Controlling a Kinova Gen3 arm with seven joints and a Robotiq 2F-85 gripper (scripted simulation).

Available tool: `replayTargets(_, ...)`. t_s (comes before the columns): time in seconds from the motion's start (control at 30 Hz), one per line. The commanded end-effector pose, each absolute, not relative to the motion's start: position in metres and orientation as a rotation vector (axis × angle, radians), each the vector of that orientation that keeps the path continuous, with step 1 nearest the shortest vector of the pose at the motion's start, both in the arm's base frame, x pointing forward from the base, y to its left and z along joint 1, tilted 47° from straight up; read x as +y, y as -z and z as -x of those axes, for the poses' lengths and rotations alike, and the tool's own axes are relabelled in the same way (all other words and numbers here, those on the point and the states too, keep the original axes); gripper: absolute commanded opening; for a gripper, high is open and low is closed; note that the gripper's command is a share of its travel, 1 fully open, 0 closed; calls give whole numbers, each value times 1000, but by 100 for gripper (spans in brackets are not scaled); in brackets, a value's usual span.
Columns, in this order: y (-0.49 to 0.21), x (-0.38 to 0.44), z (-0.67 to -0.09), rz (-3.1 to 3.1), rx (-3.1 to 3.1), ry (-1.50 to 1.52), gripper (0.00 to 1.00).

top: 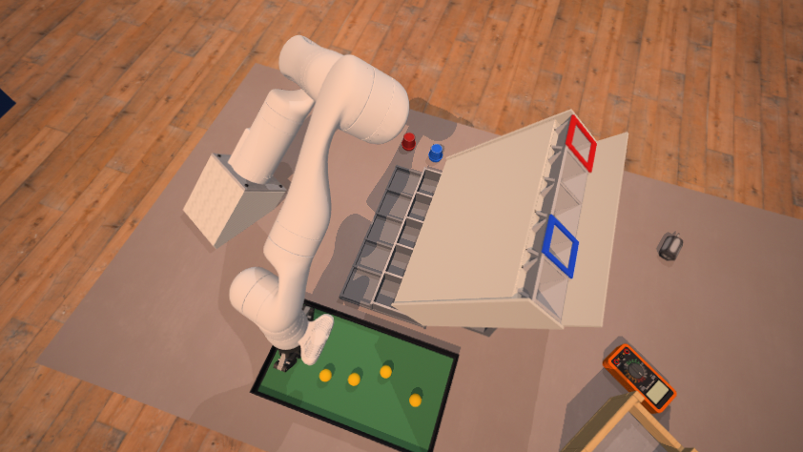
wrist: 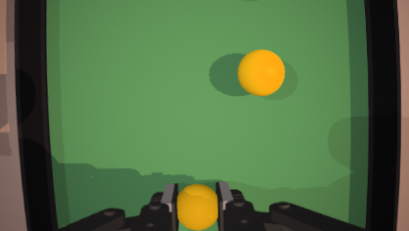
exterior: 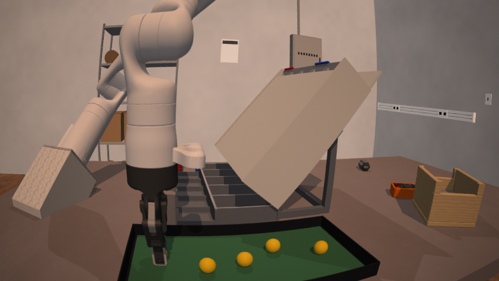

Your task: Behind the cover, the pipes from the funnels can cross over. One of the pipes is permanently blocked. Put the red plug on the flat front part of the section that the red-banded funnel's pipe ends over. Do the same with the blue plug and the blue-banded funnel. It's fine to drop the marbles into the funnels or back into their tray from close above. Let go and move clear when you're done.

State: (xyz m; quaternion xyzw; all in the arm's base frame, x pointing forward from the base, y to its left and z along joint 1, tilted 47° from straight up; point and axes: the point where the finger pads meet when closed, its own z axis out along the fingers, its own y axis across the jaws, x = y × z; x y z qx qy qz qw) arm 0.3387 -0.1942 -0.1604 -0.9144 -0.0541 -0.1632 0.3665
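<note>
My gripper (wrist: 197, 199) is down at the left end of the green marble tray (top: 361, 379) and is shut on a yellow marble (wrist: 197, 207). In the exterior view the gripper (exterior: 159, 256) stands upright with its fingertips at the tray floor. Several other yellow marbles lie loose in the tray, the nearest one (top: 324, 375) just to the right of my fingers. The red plug (top: 408, 141) and the blue plug (top: 435, 153) stand behind the sectioned tray (top: 387, 241). The red-banded funnel (top: 580, 141) and the blue-banded funnel (top: 559, 245) sit at the top of the beige cover (top: 477, 224).
An orange multimeter (top: 639, 378) and a wooden box (exterior: 447, 197) lie to the right of the marble tray. A small dark object (top: 669, 245) lies to the right of the funnels. The arm's base block (top: 227, 199) stands at the left.
</note>
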Motion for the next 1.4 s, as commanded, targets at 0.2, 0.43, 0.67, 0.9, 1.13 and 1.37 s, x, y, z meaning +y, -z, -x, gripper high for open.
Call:
replayTargets(0.2,104,-251,-318,2352,-138,421,0)
replayTargets(0.43,69,-286,-305,2352,-138,421,0)
replayTargets(0.67,34,-301,-362,2354,-137,418,0)
replayTargets(0.9,1,-314,-414,2354,-137,418,0)
replayTargets(1.13,-3,-316,-420,2354,-137,418,0)
replayTargets(1.37,-76,-283,-410,2359,-139,430,0)
